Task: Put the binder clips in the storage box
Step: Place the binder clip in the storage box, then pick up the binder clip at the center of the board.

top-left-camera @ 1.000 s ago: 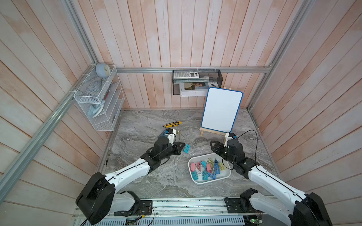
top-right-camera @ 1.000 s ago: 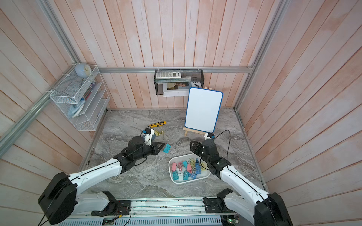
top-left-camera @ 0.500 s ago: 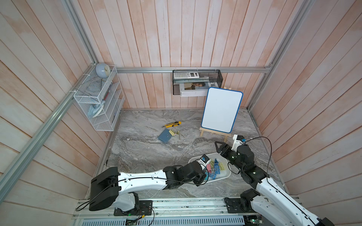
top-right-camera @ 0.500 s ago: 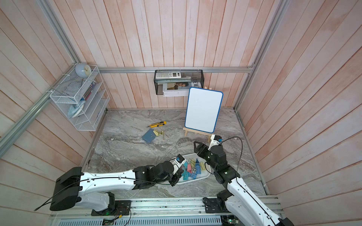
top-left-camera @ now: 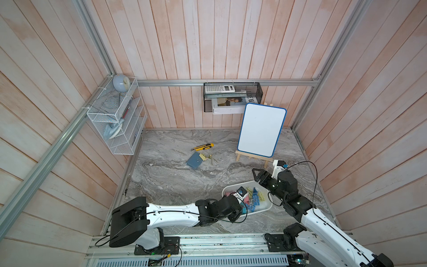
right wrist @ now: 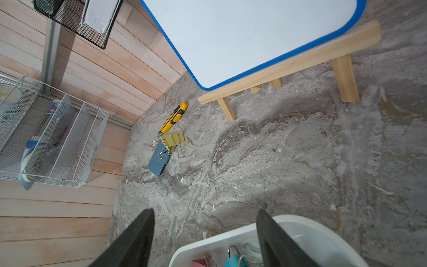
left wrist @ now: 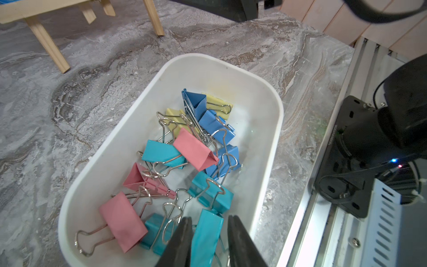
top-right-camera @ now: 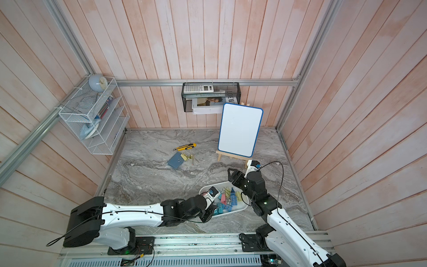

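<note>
The bench (top-left-camera: 175, 175) carries the storage box (left wrist: 208, 62) near its front edge; the box looks like light, rigid plastic, likely to slide if nudged. The right pincer (right wrist: 205, 210) hangs wide open and empty by the box rim. The left pincer (left wrist: 210, 219) stands slightly parted around a teal clip (left wrist: 205, 233) inside the box. The binder clips (left wrist: 195, 150) are judged light, stiff and slick. Yellow clips (right wrist: 173, 139) lie beside the blue-grey pad (right wrist: 159, 163); grip across the folded body, not the wire handles.

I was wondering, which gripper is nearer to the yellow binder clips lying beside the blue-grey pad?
Right. The right gripper hangs by the far rim of the storage box, facing the yellow binder clips; the left gripper sits inside its near end, farther off.
</note>
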Controlling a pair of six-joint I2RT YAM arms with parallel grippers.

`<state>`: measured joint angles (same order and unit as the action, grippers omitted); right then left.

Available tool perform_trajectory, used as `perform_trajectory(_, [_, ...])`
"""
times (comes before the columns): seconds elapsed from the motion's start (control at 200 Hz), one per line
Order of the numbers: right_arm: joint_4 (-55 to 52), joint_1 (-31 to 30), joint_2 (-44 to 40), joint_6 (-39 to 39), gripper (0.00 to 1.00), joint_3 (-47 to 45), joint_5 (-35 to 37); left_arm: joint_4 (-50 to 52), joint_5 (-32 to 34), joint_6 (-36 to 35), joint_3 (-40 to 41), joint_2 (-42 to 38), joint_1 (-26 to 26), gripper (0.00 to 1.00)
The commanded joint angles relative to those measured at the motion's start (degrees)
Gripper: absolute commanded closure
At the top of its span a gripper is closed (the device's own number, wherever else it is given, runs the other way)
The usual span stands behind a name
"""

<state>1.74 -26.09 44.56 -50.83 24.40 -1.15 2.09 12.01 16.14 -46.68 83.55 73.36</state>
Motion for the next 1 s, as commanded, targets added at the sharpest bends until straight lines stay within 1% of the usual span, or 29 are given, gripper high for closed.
perform_trajectory(0.0, [0.0,0.2,-0.8,0.1,0.27,1.8,-0.7,-2.2,1.1,2.5,-1.2,-3.5,-5.2,0.70])
perform_trajectory(0.045, [-0.1,0.2,-1.4,0.3,0.27,1.8,-0.7,-2.3,-1.1,4.9,-1.9,-4.3,-9.8,0.74])
perform_trajectory(0.085, [-0.3,0.2,-1.8,0.5,0.27,1.8,-0.6,-3.1,-3.4,7.0,-2.3,-4.7,-14.7,0.76])
perform_trajectory(0.1, [-0.4,0.2,-2.0,0.5,0.27,1.8,-0.6,-3.4,-4.1,7.8,-2.5,-4.8,-15.9,0.76])
perform_trajectory(0.105, [-0.4,0.2,-2.0,0.6,0.27,1.8,-0.6,-3.5,-4.3,8.1,-2.5,-4.8,-17.1,0.77])
perform_trajectory(0.13, [-0.5,0.2,-2.3,0.8,0.27,1.8,-0.6,-3.9,-4.9,9.5,-2.9,-4.7,-20.4,0.77])
perform_trajectory(0.245, [-1.6,0.1,-3.2,3.4,0.27,1.7,-2.1,-3.0,-7.1,15.5,-6.5,-2.1,-31.3,0.79])
perform_trajectory(0.31, [-3.2,0.2,-4.0,5.1,0.27,1.7,-2.6,-2.0,-7.1,18.4,-8.6,0.4,-36.7,0.80])
perform_trajectory(0.38, [-4.8,0.2,-4.9,6.4,0.27,1.5,-2.8,-2.0,-6.6,19.7,-10.4,3.7,-40.6,0.82])
perform_trajectory(0.46, [-5.6,0.2,-6.1,7.2,0.27,1.0,-3.1,-5.0,-6.9,18.2,-10.9,7.7,-42.2,0.82])
perform_trajectory(0.535, [-6.0,0.2,-6.7,7.8,0.27,0.5,-3.3,-6.6,-7.5,15.8,-12.4,12.4,-42.3,0.82])
perform_trajectory(0.63, [-6.0,0.2,-7.2,8.7,0.27,0.2,-3.9,-9.2,-8.6,15.1,-13.4,17.5,-42.3,0.82])
perform_trajectory(0.77, [-5.6,0.2,-7.5,10.8,0.27,0.0,-5.1,-13.9,-4.7,14.4,-12.1,22.3,-42.2,0.78])
perform_trajectory(0.905, [-4.8,0.2,-7.8,11.5,0.27,-0.7,-5.1,-14.7,-4.9,12.6,-14.5,27.2,-42.2,0.69])
perform_trajectory(0.995, [-3.1,0.2,-7.6,11.8,0.26,-1.9,-4.5,-16.8,-6.4,12.6,-15.0,29.0,-42.2,0.67])
